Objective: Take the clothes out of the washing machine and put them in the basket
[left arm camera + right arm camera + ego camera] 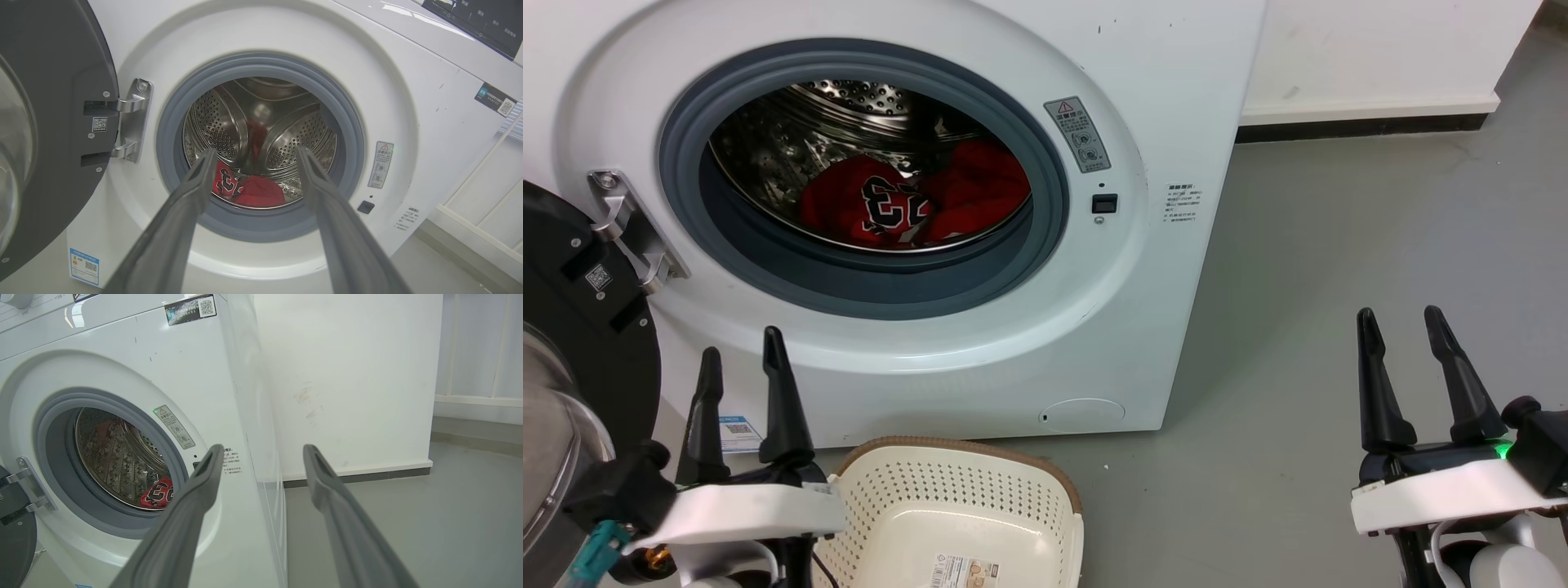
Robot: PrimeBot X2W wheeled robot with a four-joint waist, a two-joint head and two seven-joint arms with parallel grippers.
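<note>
Grey floor [1339, 245], washing machine [1160, 122] with its door [572, 327] open. The clothes [915, 200] lie low in the drum [849, 98] (soft, light, floppy, I reckon), so I'd pinch a bunched fold on top. My left pincer [742, 351] and right pincer [1401, 327] are both spread, empty; basket [956, 445] sits just below.

A smooth grey floor [1339, 286] fills the right of the head view, with a small pale speck [1105, 467] lying on it. Behind it stands a white wall [1380, 49], with a dark skirting strip [1356, 128] along its foot where it meets the floor. In the right wrist view the wall carries faint brownish scuff marks [307, 404] about halfway up. Past its corner, a paler panelled surface [478, 347] with upright white ribs stands further back, a grey strip below it
</note>
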